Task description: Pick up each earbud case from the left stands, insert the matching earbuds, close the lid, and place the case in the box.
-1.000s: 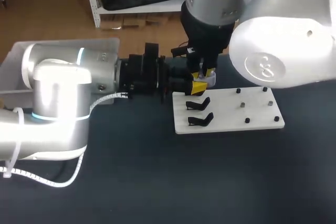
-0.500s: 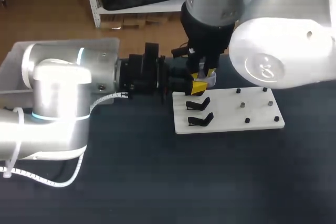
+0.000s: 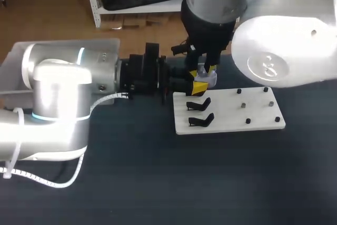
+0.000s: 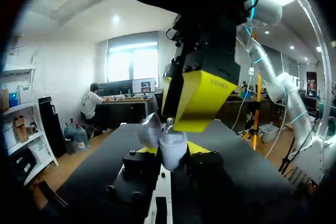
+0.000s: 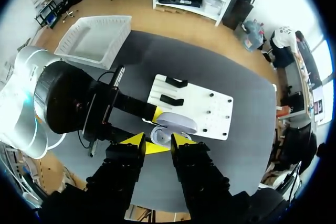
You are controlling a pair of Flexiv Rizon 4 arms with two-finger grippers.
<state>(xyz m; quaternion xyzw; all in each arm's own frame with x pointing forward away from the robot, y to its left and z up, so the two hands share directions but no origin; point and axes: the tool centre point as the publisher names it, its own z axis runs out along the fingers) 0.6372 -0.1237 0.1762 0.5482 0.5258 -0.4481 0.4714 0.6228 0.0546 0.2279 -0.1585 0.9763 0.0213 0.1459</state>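
My left gripper (image 3: 196, 85) reaches in level from the left and is shut on a white earbud case (image 3: 209, 79) just behind the white stand board (image 3: 231, 110). In the left wrist view the case (image 4: 172, 146) sits between my yellow tips with its lid (image 4: 149, 129) tilted open. My right gripper (image 3: 202, 71) hangs straight above the case. In the right wrist view its fingertips (image 5: 157, 141) stand apart and open, a little over the case (image 5: 176, 123). The earbuds are too small to make out.
Two black stands (image 3: 200, 112) sit on the board's left part, with several small dark pegs (image 3: 258, 106) on its right part. A white box (image 5: 94, 38) stands at the table's far left, behind my left arm (image 3: 58, 93).
My right gripper's fingers have spread apart and lifted slightly off the case. The left arm and the case have kept still.
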